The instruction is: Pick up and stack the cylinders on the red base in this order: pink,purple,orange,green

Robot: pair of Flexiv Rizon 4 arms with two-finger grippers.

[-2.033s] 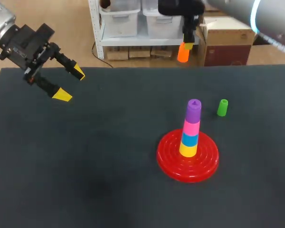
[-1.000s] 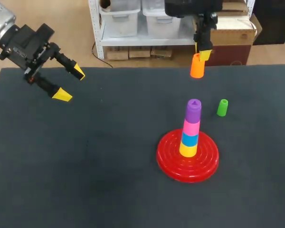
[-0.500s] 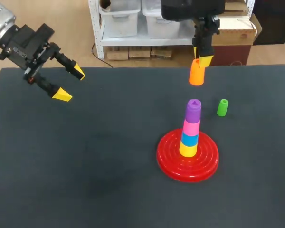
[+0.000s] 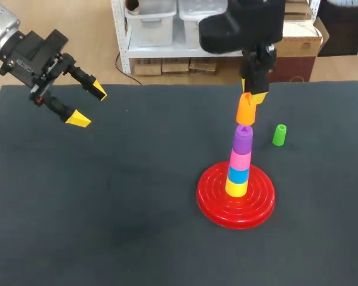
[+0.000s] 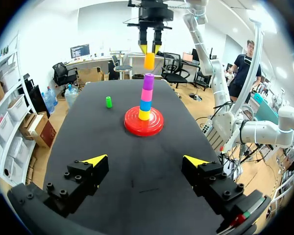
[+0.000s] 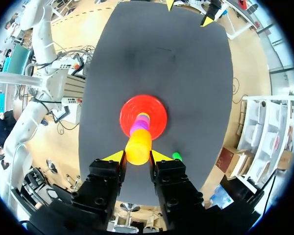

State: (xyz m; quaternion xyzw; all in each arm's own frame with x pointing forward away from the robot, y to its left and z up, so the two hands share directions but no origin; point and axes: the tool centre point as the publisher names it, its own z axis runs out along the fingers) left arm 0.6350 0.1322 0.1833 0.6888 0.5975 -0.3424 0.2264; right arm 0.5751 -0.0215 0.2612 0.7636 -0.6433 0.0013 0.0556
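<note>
The red base (image 4: 210, 199) (image 5: 154, 128) (image 6: 158, 116) carries a stack of yellow, blue, pink and purple cylinders; the purple cylinder (image 4: 243, 139) (image 5: 148, 81) is on top. My right gripper (image 4: 252, 96) (image 6: 137, 155) hangs just above it, shut on the orange cylinder (image 4: 246, 111) (image 5: 149, 60) (image 6: 138, 145), whose lower end is close over the purple tip. The green cylinder (image 4: 279, 134) (image 5: 108, 101) (image 6: 177, 155) stands upright on the mat to the right of the stack. My left gripper (image 4: 87, 105) (image 5: 144, 160) is open and empty above the far left of the table.
The dark mat (image 4: 119, 202) covers the whole table, with wide bare room left of and in front of the base. The table's back edge runs just behind the right gripper.
My right gripper has carried the orange cylinder up and toward the stack, from above the back edge to just over the purple cylinder. The left arm has not moved.
</note>
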